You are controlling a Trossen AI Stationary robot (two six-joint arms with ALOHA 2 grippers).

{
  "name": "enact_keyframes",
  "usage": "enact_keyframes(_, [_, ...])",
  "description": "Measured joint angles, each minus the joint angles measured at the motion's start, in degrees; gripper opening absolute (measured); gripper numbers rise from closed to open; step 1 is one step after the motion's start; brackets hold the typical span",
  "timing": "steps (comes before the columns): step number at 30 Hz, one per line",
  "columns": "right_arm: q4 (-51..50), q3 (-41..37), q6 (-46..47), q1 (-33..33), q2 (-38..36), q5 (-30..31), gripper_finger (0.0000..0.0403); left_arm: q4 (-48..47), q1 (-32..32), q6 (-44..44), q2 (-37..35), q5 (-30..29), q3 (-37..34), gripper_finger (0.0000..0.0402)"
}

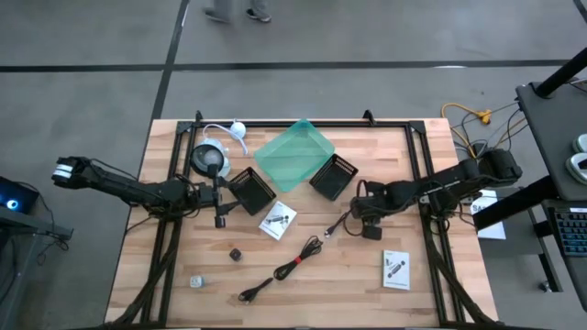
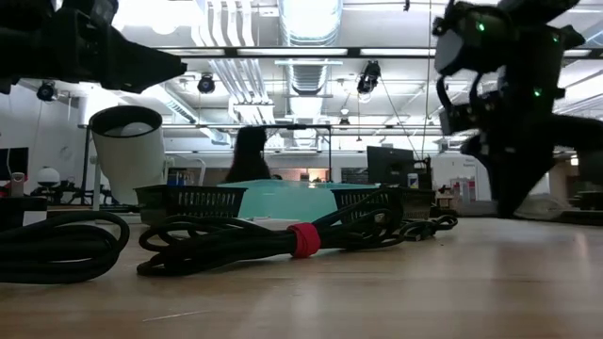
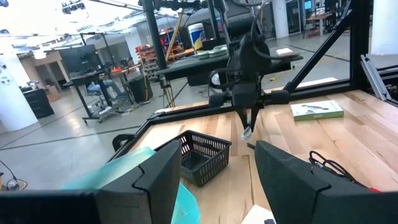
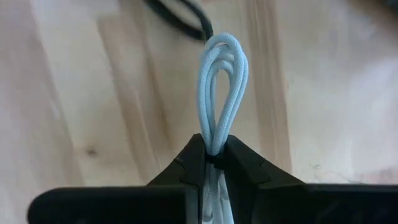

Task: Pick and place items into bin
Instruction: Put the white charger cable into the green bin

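Right gripper [image 4: 213, 158] pinches pale cord [image 4: 221, 93] loops, raised above table [image 1: 431, 275] right of bins. Thin grip: loops may slip en route to bin [image 1: 332, 176]. Left gripper [image 3: 211, 180] spread, empty.

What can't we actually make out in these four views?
- Pale cord: the right tool is shut on it; its fingers hide the lower end in the right wrist view.
- Teal bin: low view shows only its side, baskets and black cable in front; contents unseen.
- Small pale piece and black cube: too small in the high view to identify.
- Left tool: open, cropped at the picture's bottom.
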Motion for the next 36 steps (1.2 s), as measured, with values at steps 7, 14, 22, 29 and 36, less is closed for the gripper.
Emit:
enact_keyframes(7, [0.6,5.7,-8.2,0.0,0.0,0.0,0.0028,0.0,0.1,0.0,0.1,0.0,0.0,0.0189])
enact_keyframes(14, [1.4,12.1,-17.4,-0.1,0.0,0.0,0.0028,0.0,0.0,2.8,0.1,0.0,-0.1,0.0189])
enact_keyframes(22, [5.2,15.9,-29.9,-2.6,0.1,0.0,0.0028,0.0,0.0,4.0,0.1,0.0,-0.1,0.0189])
enact_keyframes(29, [15.4,15.9,-34.5,-9.6,0.1,0.0,0.0029,0.0,0.0,4.0,0.1,0.0,-0.1,0.0189])
enact_keyframes(36, [24.5,15.9,-31.0,-18.4,0.1,-0.5,0.0029,0.0,0.0,4.0,0.1,0.0,-0.1,0.0189])
